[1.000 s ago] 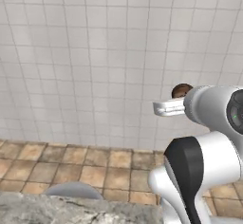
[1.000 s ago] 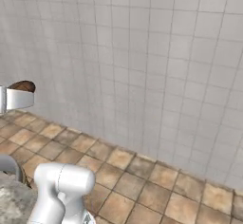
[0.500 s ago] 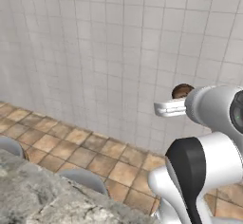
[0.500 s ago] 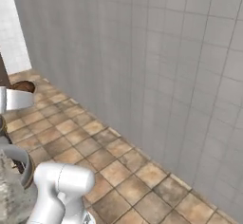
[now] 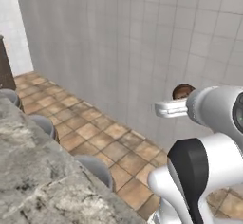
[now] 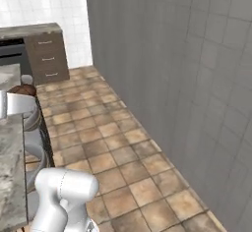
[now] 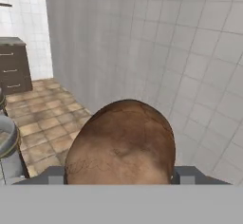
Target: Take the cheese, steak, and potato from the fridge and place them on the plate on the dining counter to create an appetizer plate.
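Between the gripper [image 7: 118,175] jaws sits the potato [image 7: 121,142], clamped; counter [image 5: 33,171] lies left of it, below.

Dining counter [image 5: 38,180]: grey-beige marbled stone top, lower left of left base view, running from near left edge toward bottom centre; also a strip at left edge of right base view [image 6: 11,177]. Nothing visible lying on shown part of top. Grey rounded stools [image 5: 97,170] stand on floor just beside counter edge, one after another. Floor [image 6: 123,152]: brown terracotta tiles, meets tiled wall. Dark-brown drawer cabinet [image 6: 47,54] stands on floor at far end.
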You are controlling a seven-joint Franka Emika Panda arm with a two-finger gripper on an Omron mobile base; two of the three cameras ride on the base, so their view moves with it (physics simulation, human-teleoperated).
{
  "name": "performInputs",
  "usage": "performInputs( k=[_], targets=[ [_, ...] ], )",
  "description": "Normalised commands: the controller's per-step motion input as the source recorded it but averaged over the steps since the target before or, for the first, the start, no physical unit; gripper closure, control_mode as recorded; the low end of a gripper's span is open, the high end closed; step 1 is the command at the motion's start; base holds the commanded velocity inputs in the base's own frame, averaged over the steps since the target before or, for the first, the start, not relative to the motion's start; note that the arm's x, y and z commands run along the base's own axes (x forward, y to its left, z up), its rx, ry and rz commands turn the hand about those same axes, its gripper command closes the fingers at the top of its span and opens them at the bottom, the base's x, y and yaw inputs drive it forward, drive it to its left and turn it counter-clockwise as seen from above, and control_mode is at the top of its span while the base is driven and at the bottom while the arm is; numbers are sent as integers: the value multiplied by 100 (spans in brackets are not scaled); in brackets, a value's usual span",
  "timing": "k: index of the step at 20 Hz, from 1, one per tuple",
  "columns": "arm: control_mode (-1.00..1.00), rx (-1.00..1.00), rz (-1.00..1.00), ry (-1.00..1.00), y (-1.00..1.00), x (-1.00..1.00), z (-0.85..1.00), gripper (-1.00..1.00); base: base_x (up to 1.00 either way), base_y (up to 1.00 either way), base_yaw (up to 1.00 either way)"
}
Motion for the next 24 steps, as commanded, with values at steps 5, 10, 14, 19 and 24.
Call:
performInputs(
  k=[5,10,14,19,24],
  targets=[
    [100,0,0,0,0,0,0,100,99,-11,46],
    [100,0,0,0,0,0,0,100,100,-33,44],
    [100,0,0,0,0,0,0,100,100,-11,39],
    [100,0,0,0,0,0,0,100,100,-9,31],
    [100,0,0,0,0,0,0,100,100,-1,26]
  ],
)
